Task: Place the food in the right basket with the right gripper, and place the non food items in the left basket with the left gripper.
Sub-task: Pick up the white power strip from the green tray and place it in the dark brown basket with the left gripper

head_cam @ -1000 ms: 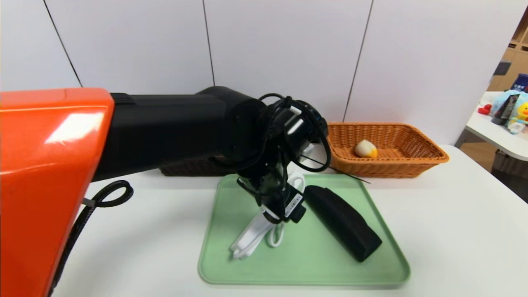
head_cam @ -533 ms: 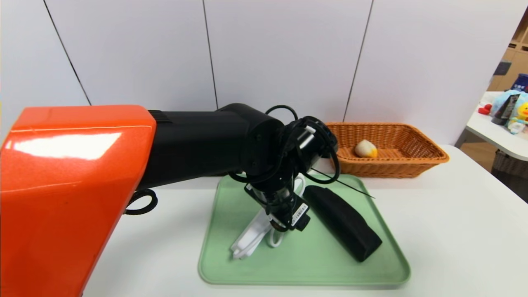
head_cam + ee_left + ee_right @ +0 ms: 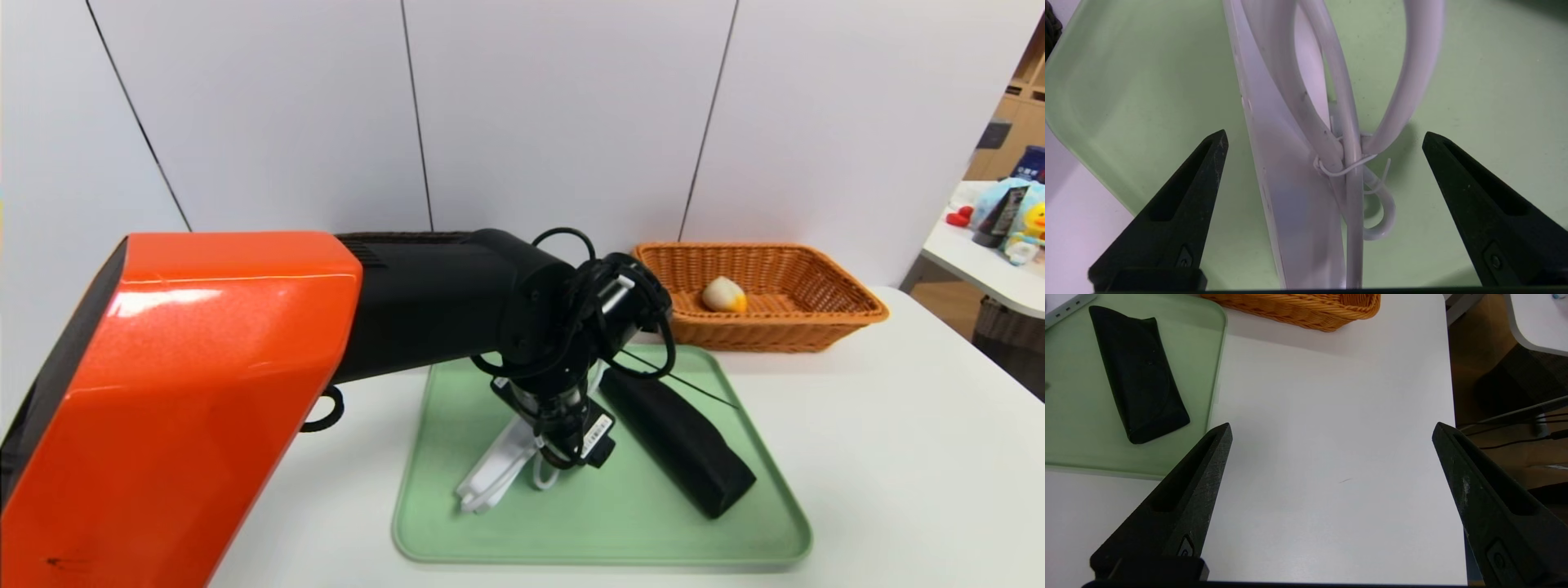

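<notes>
L gripper (image 3: 1323, 171) is over the green tray (image 3: 604, 531), jaws wide apart, straddling a white power strip (image 3: 1294, 212) w/ its coiled cable (image 3: 1347, 122) tied by a thin twist tie; neither finger touches it. In head view the strip (image 3: 490, 474) lies on the tray's left half, partly hidden under the L wrist. Just beside it, on the tray's right half, lies a black glasses case (image 3: 678, 445), angled. Behind the tray, right: orange wicker basket (image 3: 849, 306) holding a pale, yellow-tipped food item (image 3: 723, 295). Dark left basket (image 3: 400, 238) mostly hidden behind the arm. R gripper (image 3: 1331, 465) hangs over bare white table (image 3: 1323, 506) to the tray's right, jaws apart, holding nothing.
</notes>
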